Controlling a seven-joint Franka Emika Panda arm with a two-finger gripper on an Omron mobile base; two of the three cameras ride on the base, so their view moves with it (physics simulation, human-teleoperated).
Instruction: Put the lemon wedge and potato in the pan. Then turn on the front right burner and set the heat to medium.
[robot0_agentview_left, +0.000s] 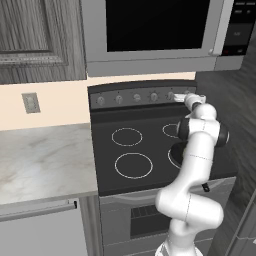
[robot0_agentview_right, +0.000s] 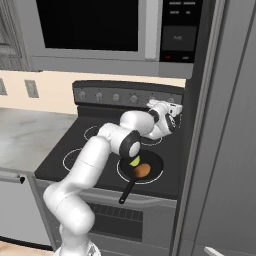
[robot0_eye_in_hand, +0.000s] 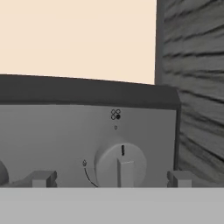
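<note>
Arm reaches over the black cooktop toward the stove's back panel. Gripper spread wide, fingertips flanking the rightmost knob. Pan on front right burner holds potato and lemon wedge.

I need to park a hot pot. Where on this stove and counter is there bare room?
The marble counter left of the stove is bare. So are the two left rings. The front right is crowded: the pan holds the potato and lemon wedge, with the arm reaching over to the knobs.
</note>
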